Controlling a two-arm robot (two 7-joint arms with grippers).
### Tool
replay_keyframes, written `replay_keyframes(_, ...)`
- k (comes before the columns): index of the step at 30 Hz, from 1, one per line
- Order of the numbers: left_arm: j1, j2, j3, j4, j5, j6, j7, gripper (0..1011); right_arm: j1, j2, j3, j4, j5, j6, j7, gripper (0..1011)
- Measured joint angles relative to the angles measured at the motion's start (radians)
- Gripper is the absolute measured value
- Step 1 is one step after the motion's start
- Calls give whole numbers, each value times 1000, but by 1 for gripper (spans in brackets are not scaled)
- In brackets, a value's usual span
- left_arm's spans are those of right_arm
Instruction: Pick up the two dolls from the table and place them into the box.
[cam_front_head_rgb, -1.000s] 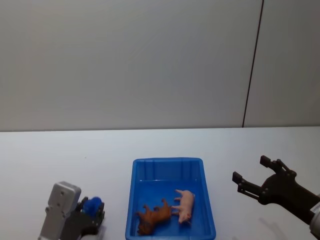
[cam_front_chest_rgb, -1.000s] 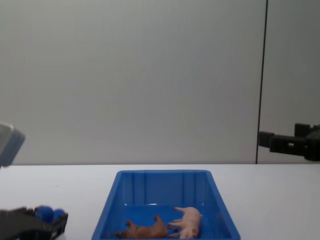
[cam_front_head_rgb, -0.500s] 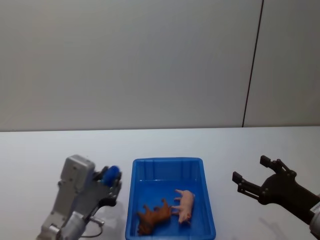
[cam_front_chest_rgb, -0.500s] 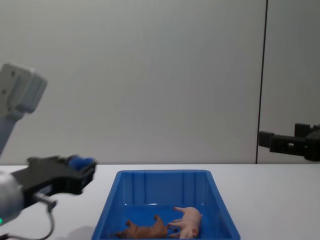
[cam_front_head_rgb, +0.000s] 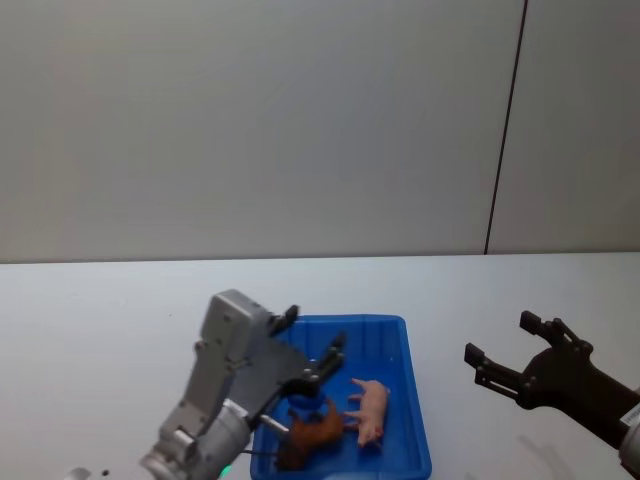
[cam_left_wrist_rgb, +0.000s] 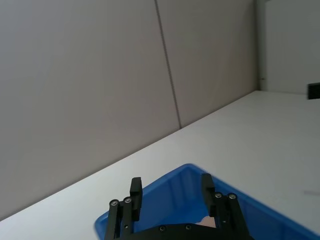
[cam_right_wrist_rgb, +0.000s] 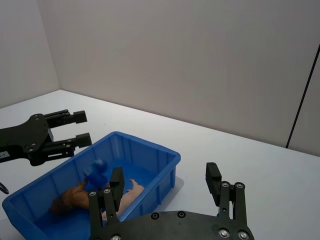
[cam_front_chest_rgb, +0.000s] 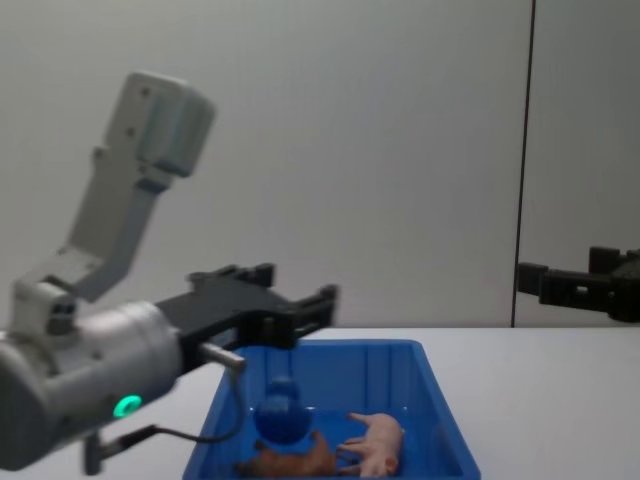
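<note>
Two small plastic animal figurines, a reddish-brown four-legged animal (cam_front_head_rgb: 312, 432) partly hidden behind the left gripper (cam_front_head_rgb: 314, 346) and a pale pink pig (cam_front_head_rgb: 370, 410), lie inside the bright blue rectangular plastic bin (cam_front_head_rgb: 416, 400). That gripper hangs over the bin's left side, fingers spread, a blurred small blue object (cam_front_chest_rgb: 279, 412) below it. The right gripper (cam_front_head_rgb: 505, 356), released, hovers above the white table (cam_front_head_rgb: 90, 320), its arm cut off.
</note>
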Motion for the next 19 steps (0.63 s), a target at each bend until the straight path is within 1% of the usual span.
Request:
replay_keyframes(3, -7, -15, 10, 7, -2, -8, -21, 779, 0, 0, 0, 0, 0, 0, 0, 1001)
replay_keyframes(5, -11, -27, 19, 12, -6, -18, -39, 867, 0, 0, 0, 0, 0, 0, 0, 1001)
replay_keyframes(6, -12, -30, 21, 13, -9, -22, -43, 867, 0, 0, 0, 0, 0, 0, 0, 1001)
replay_keyframes(7, -13, -33, 24, 14, -11, -25, -48, 888, 0, 0, 0, 0, 0, 0, 0, 1001)
replay_keyframes(8, -13, -37, 27, 14, -14, -33, -56, 939, 0, 0, 0, 0, 0, 0, 0, 1001)
replay_keyframes(10, -12, -40, 31, 12, -19, -44, -65, 961, 0, 0, 0, 0, 0, 0, 0, 1001)
replay_keyframes(11, -11, -40, 32, 10, -21, -48, -67, 1001, 0, 0, 0, 0, 0, 0, 0, 1001)
replay_keyframes(19, -1, -43, 39, -6, -35, -74, -82, 1001, 0, 0, 0, 0, 0, 0, 0, 1001)
